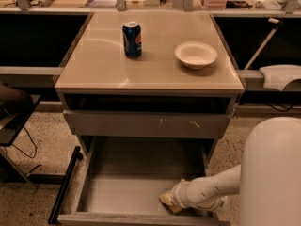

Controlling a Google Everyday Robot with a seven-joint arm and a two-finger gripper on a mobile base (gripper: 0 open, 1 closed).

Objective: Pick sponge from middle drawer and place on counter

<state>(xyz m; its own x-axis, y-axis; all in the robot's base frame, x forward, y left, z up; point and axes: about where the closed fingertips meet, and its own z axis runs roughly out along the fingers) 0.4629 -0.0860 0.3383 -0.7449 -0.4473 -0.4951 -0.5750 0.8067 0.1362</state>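
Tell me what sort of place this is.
Probably a robot test kitchenette: beige counter with a Pepsi can and bowl, cluttered ledge behind, and the gripper at the front right of the open middle drawer.

Dim warm light, hand (166, 201) in shadowed drawer (126, 188)
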